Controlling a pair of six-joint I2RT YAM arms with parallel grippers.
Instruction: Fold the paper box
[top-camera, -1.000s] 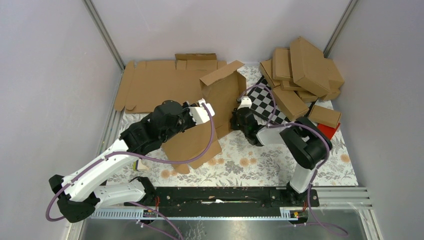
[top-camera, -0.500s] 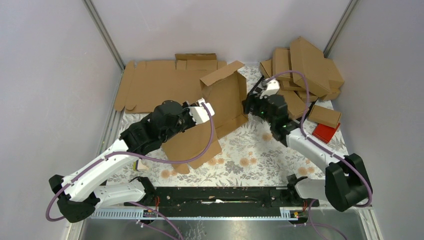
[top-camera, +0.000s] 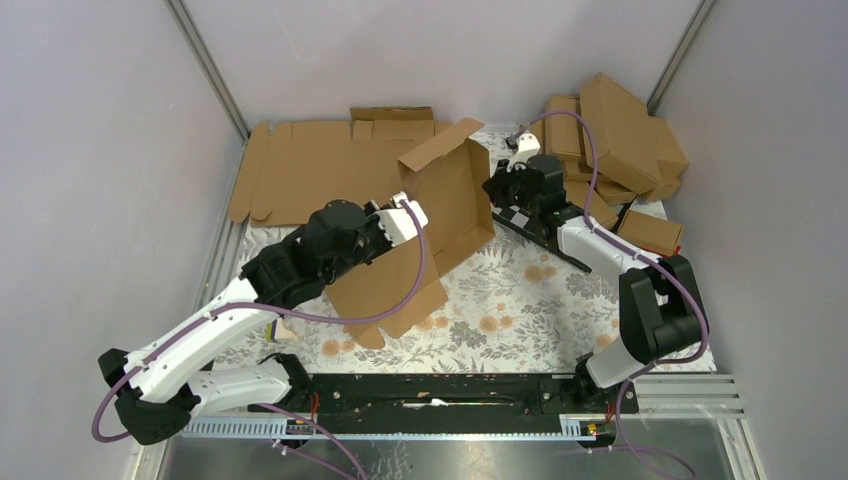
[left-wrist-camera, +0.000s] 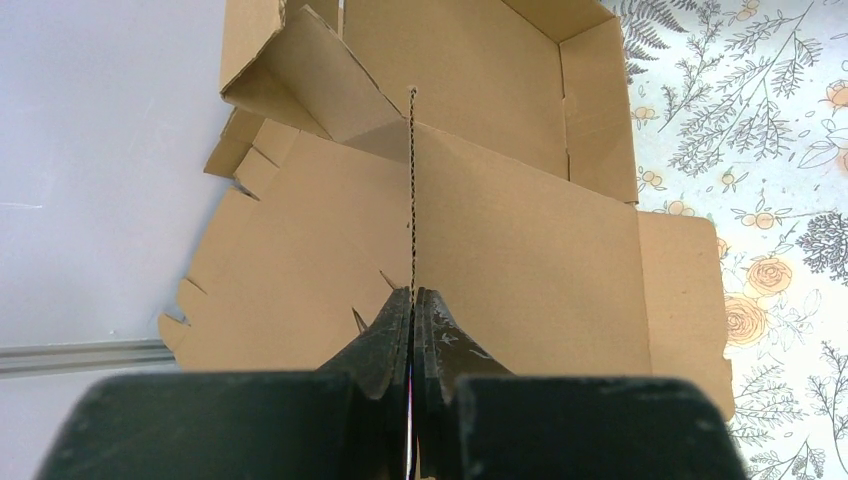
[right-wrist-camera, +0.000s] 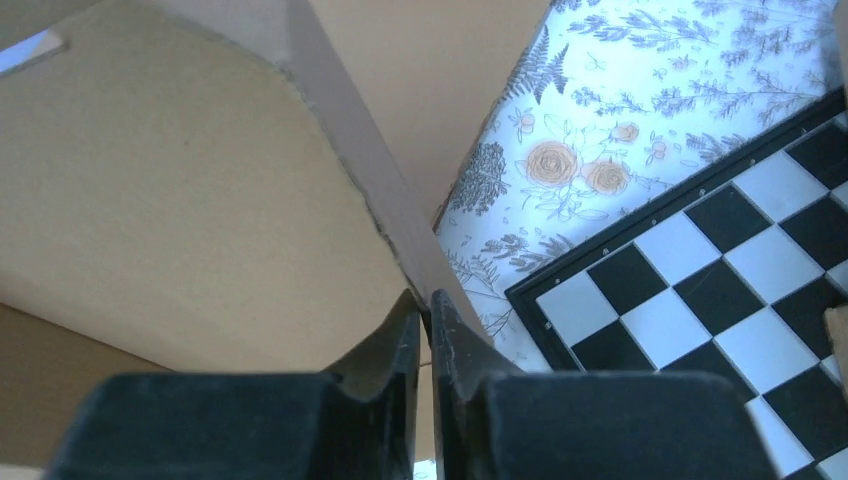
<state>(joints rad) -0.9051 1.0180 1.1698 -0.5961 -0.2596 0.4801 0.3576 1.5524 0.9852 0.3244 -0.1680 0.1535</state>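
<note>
Floral-clothed table (top-camera: 500, 300), overhead: the paper box (top-camera: 445, 205) stands half-raised mid-table between both arms | left wrist: left gripper (left-wrist-camera: 411, 300) clamped on a panel's edge, tray walls partly up | right wrist: right gripper (right-wrist-camera: 425, 310) nipping a side flap beside the checkered board (right-wrist-camera: 720, 300) | judged: remaining walls and lid unfolded.

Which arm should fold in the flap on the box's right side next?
Right. The right gripper sits at the edge of that flap, apparently pinching it, while the left gripper is clamped on another wall of the paper box, steadying it.
</note>
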